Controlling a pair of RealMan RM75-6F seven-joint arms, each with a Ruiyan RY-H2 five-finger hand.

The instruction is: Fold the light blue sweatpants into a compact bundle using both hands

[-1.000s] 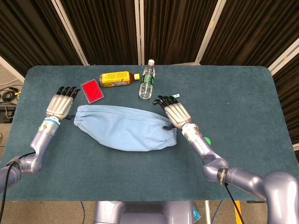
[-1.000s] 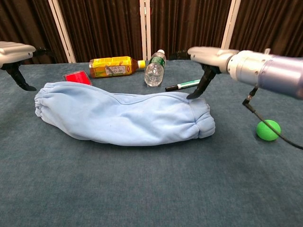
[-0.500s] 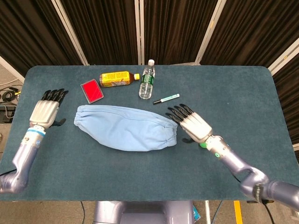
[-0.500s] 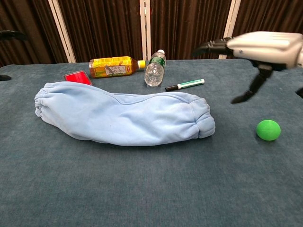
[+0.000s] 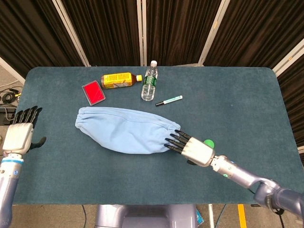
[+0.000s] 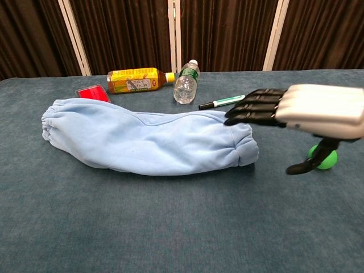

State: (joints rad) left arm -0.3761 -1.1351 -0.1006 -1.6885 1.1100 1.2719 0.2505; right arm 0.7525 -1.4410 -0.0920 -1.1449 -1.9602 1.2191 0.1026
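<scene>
The light blue sweatpants (image 5: 126, 129) (image 6: 148, 140) lie folded lengthwise as a long band across the middle of the teal table (image 5: 237, 95), waist at the left, cuffs at the right. My right hand (image 5: 192, 149) (image 6: 296, 109) hovers flat and open just off the cuff end, fingers pointing at the cloth, holding nothing. My left hand (image 5: 19, 133) is open at the table's left edge, well away from the sweatpants, and shows only in the head view.
A green ball (image 5: 208, 142) (image 6: 324, 159) lies beside my right hand. Behind the sweatpants are a green marker (image 5: 169, 100), a clear water bottle (image 5: 149, 80), a yellow drink bottle (image 5: 118, 80) on its side and a red card (image 5: 93, 92).
The left hand has pulled away from the sweatpants. The left went out to the table's left edge; the right swung round to the front near the cuffs. The sweatpants lie still.
</scene>
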